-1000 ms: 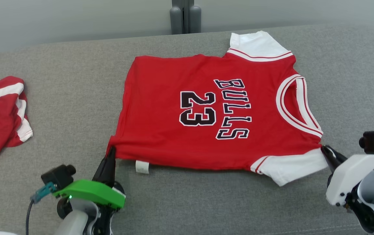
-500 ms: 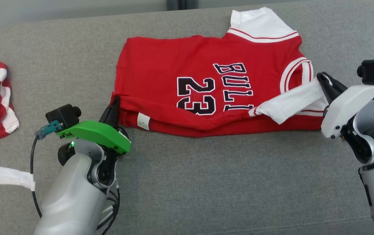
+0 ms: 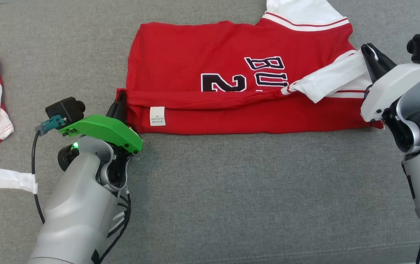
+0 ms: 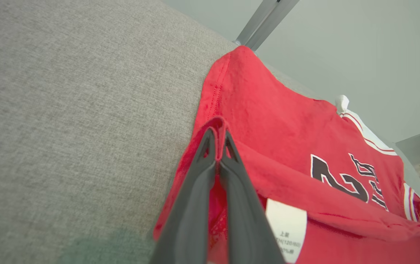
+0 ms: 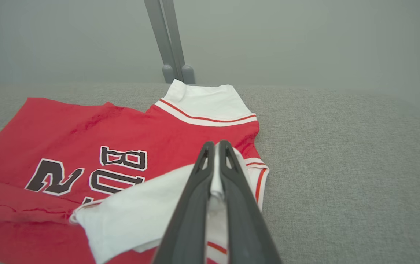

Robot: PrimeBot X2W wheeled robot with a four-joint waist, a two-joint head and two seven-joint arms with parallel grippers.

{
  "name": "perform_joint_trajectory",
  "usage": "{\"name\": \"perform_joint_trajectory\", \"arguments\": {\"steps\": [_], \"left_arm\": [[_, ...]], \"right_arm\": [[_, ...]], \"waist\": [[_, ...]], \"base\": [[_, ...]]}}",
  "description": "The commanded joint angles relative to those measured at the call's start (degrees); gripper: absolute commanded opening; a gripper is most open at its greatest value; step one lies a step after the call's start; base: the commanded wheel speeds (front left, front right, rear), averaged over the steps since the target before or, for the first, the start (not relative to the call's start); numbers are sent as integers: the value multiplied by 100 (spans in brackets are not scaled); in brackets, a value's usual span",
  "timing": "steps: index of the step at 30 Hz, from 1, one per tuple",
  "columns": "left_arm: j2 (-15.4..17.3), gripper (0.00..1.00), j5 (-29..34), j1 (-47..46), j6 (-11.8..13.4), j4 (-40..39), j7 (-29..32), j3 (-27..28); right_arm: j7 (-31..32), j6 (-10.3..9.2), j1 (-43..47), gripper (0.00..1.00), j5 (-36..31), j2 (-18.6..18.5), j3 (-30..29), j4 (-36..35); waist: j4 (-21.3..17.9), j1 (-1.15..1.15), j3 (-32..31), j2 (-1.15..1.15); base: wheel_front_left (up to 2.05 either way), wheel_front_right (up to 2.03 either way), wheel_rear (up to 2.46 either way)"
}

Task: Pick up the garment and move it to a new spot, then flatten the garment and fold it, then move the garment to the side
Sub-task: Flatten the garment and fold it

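The grey cushion carries the jersey, which lies flat with its long axis running across me, hem end to my left and collar end to my right. The jersey's near edge is doubled over onto its front, and the crease runs along that same axis, covering the lower half of the print. At the collar end my right gripper pinches the white sleeve, which drapes over the front. At the hem corner my left gripper has its fingers pressed together on the red cloth. I hold one end in each, so neither arm is nearer. The jersey's far edge lies straight ahead of both sets of fingers, and I judge both ends should travel toward it together and level. The label sits just beside the hem corner.
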Motion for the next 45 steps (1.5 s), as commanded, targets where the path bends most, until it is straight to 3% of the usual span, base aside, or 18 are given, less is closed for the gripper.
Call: {"name": "perform_joint_trajectory", "arguments": {"steps": [1, 2, 3, 4, 5, 13, 19, 26, 36, 45], "left_arm": [[-3, 0, 44, -115, -5, 70, -42, 8], [-15, 11, 39, -138, -12, 109, -49, 6], [-31, 43, 37, -163, -26, 148, -67, 1], [-43, 100, 39, -183, -36, 180, -85, -4], [-55, 100, 38, -200, -51, 224, -111, -10], [78, 100, 338, 96, 4, 335, -537, -44], [223, 100, 1092, 513, 185, -44, -625, -240], [222, 100, 1968, 793, 584, -317, -625, -488], [103, 100, 2442, 439, 1168, 335, -617, -698], [188, 100, 2507, 310, 1308, 845, -610, -626]], "right_arm": [[-86, -9, -78, 0, -44, 14, 33, 121], [-126, -9, -121, 0, -55, 28, 50, 186], [-192, -9, -172, 0, -69, 47, 70, 259], [-277, -9, -215, 91, -62, 68, 83, 293], [-411, -9, -256, 100, -12, 113, 76, 330], [-1365, -8, -257, 100, 266, 271, -135, 514], [-663, -8, 305, 100, 309, 85, -183, 389], [341, -8, 916, 100, -270, 65, -329, 41], [609, -9, 942, 100, -1076, 387, -319, 119], [780, -9, 991, 100, -1432, 635, -591, 477]], "waist": [[17, 0, 48, 0], [21, 0, 62, 0], [28, 0, 75, 0], [35, 0, 83, 0], [43, 0, 87, 0], [86, 0, -64, 0], [120, 0, -208, 0], [2, 0, -147, 0], [-127, 0, 45, 0], [-108, 0, 105, 0]], "base": [[0, 0, 0], [0, 0, 0], [0, 0, 0], [0, 0, 0], [0, 0, 0], [0, 0, 0], [0, 0, 0], [0, 0, 0], [0, 0, 0], [0, 0, 0]]}}
